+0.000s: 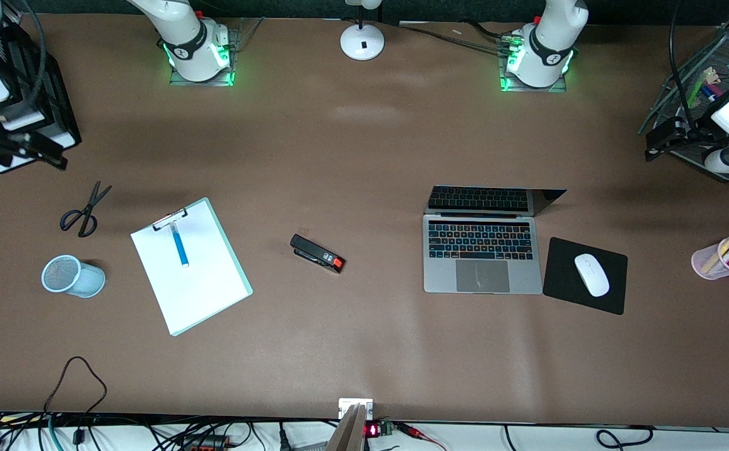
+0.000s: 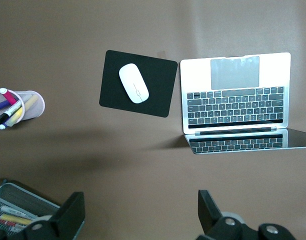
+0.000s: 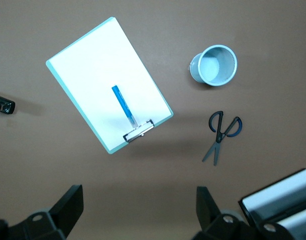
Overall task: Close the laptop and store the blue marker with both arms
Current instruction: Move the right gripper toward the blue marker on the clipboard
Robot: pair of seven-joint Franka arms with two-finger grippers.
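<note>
Toward the left arm's end of the counter sits the laptop, open, its silver-grey deck and black keys facing up and its screen raised with the keyboard mirrored in it; a black mouse pad carrying a white mouse lies just beside it. The blue marker, slim and light blue with a paler tip, rests on the paper of a clipboard toward the right arm's end, its upper end near the metal clip, with a pale blue mesh cup standing upright nearby. Both arms are drawn back high at the counter's ends: the left pincer hangs released over bare counter near the laptop's screen edge, and the right pincer hangs released over bare counter near the clipboard's clip end. Nothing is grasped yet, so the work looks unstarted. For the lid, a gentle push from the top edge of the screen toward the trackpad should fold it without shoving the base. The marker wants a pinch across its barrel at mid-length. Which cup is meant for storing it is not certain from these views.
</note>
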